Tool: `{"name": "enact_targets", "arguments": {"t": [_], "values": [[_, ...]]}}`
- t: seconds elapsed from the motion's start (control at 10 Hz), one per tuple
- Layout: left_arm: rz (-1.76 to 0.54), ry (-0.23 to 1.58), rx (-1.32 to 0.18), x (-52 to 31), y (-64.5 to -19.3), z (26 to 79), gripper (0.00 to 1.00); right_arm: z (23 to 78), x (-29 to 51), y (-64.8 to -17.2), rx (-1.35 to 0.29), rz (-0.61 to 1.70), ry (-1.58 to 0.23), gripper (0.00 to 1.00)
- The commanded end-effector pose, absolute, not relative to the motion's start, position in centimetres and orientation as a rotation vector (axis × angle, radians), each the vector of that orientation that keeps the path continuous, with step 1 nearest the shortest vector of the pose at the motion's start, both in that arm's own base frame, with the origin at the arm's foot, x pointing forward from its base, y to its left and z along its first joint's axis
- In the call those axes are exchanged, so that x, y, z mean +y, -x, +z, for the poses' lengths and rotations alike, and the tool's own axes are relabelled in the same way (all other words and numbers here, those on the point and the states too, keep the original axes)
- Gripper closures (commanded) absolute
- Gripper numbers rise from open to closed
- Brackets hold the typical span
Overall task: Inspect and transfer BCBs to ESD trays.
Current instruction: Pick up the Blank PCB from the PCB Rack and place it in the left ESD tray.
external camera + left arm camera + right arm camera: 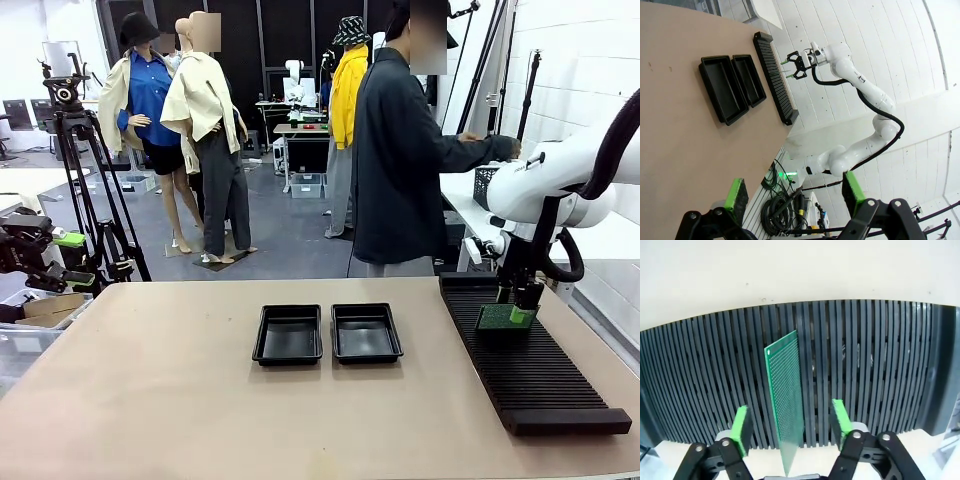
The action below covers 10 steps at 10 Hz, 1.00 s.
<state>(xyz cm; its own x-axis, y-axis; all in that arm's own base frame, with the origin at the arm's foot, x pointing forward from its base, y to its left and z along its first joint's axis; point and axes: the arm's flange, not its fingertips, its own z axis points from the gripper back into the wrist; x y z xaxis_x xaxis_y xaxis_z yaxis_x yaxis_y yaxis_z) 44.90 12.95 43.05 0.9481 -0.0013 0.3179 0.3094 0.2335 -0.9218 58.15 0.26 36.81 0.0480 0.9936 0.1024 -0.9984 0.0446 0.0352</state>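
The left claw (794, 196) stands wide open and empty, its green pads (736, 199) well apart. It hangs off the 9 o'clock edge of the bench (170, 400).

At the middle of the bench lie the two ESD trays, side by side with their long sides almost touching. The left tray (288, 336) and the right tray (366, 334) are both black and glossy, and their floors are bare.

At 3 o'clock from the trays a long black ribbed rack (545, 385) runs from the far edge of the bench toward the near one. A green BCB (784, 395) stands upright on its edge in one slot, near the rack's 12 o'clock end.

The right claw (513, 312) comes down over the board from above, with one finger on either side of it. In the right wrist view the fingers (741, 429) leave a clear gap on both faces of the board. The claw is partly open, straddling the board and gripping nothing.

Beyond the bench at 12 o'clock stands a person (400, 160) in a dark jacket, one arm stretched toward 3 o'clock.
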Motion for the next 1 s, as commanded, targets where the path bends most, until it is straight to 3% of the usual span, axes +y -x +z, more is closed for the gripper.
{"name": "enact_targets", "arguments": {"t": [0.0, 0.4, 0.5, 0.9], "values": [[-0.211, 1.318, -0.284, 13.05, -44.92, 43.11, 0.00, 36.84, 0.26, -58.80, -0.047, 1.521, -0.078, 0.45], [-0.211, 1.318, -0.284, 13.05, -44.92, 43.11, 0.00, 36.93, 0.16, -59.02, -0.048, 1.514, -0.077, 0.95], [-0.211, 1.318, -0.284, 13.05, -44.92, 43.11, 0.00, 36.92, 0.13, -59.11, -0.043, 1.510, -0.079, 1.00], [-0.211, 1.318, -0.284, 13.05, -44.92, 43.11, 0.00, 37.02, 0.00, -59.37, -0.022, 1.496, -0.111, 1.00]]}}
